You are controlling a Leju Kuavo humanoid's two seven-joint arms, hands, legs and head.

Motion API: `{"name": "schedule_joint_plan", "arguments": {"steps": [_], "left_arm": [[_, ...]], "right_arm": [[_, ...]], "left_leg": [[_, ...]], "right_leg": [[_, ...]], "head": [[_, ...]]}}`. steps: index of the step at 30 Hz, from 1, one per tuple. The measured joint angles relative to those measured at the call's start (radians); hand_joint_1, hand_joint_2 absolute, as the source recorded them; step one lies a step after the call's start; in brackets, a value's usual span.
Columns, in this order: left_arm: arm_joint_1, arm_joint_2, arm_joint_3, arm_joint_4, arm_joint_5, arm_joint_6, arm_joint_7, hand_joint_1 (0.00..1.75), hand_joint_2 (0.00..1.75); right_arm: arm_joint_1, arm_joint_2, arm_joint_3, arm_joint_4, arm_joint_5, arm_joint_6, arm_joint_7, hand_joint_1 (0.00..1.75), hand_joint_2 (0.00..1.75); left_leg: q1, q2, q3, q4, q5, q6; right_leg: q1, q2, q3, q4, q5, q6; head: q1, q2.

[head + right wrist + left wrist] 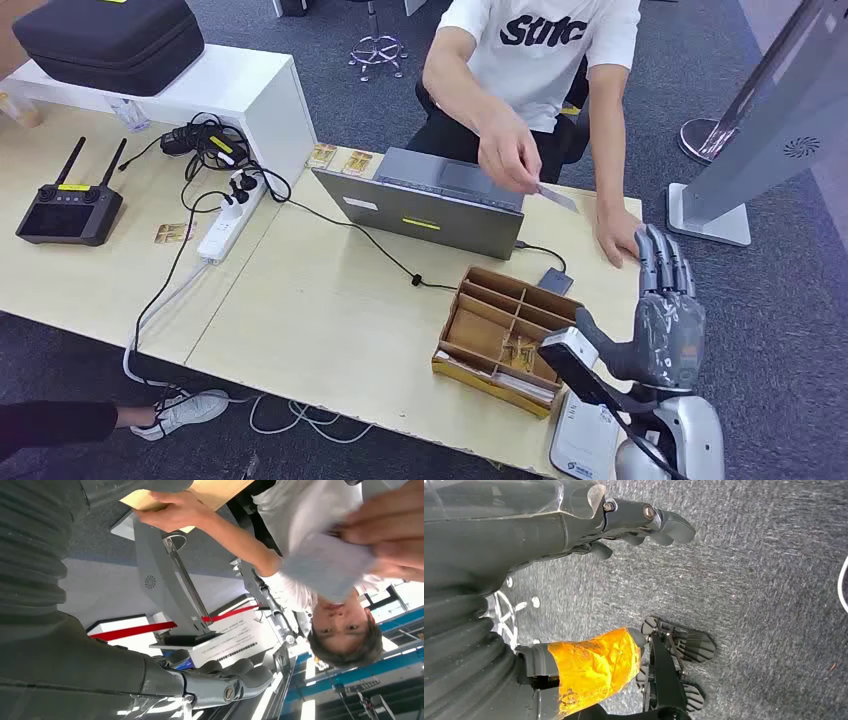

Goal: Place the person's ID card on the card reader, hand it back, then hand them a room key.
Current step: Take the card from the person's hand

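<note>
One card is in play: the person's hand (510, 150) holds the ID card (556, 197) out over the table (320, 310), just past the laptop (430, 205), well short of the right hand (668, 315). That hand is raised at the table's right edge, fingers (665, 262) straight, apart, and holding nothing. The left hand (644, 522) hangs toward the carpet, fingers nearly straight with nothing in them.

The risk, as I judge it, lies in the handover: the card is thin and flat, and if the fingers close early or off-centre it could slip and drop (perhaps into the wooden organizer (500, 335) below). The card reader (582, 438) sits close under the right forearm, so a lowering arm might nudge it. The person's other hand (617, 238) rests near the raised hand, so a quick reach could bump it.
</note>
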Motion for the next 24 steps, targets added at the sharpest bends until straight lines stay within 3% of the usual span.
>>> {"name": "schedule_joint_plan", "arguments": {"steps": [9,10,13,14,24], "left_arm": [[-0.001,0.004,-0.001,0.000,-0.040,0.000,0.000,0.00,1.75],[-0.002,0.004,-0.001,0.000,-0.043,0.000,0.000,0.00,1.75],[-0.002,0.004,-0.001,0.000,-0.048,0.000,0.000,0.00,1.75],[-0.002,0.004,-0.001,0.000,-0.050,0.000,0.000,0.00,1.75],[-0.002,0.003,-0.001,0.000,-0.062,0.007,-0.004,0.00,1.75]], "right_arm": [[-0.138,0.000,0.021,0.123,-0.011,0.046,0.045,0.00,1.75],[-0.144,0.000,0.022,0.131,-0.011,0.047,0.045,0.13,1.75],[-0.155,0.000,0.023,0.147,-0.011,0.048,0.047,1.39,1.75],[-0.156,0.000,0.023,0.151,-0.011,0.048,0.048,1.70,1.75],[-0.160,0.000,0.023,0.182,-0.017,0.051,0.050,1.75,1.75]], "left_leg": [[0.000,-0.001,0.000,0.000,0.001,0.000],[0.000,-0.001,0.000,0.000,0.001,0.000],[0.000,-0.001,-0.001,0.000,0.001,0.000],[0.000,-0.001,-0.001,0.000,0.001,0.000],[0.000,-0.001,-0.001,0.000,0.001,0.000]], "right_leg": [[0.000,0.000,0.000,0.000,0.000,0.000],[0.000,0.000,0.000,0.000,0.000,0.000],[0.000,-0.001,0.000,0.000,0.000,0.000],[0.000,-0.001,0.000,0.000,0.000,0.000],[0.000,-0.001,0.000,0.000,0.000,0.001]], "head": [[0.000,0.000],[0.000,0.000],[0.000,0.000],[0.000,0.000],[0.000,0.000]]}}
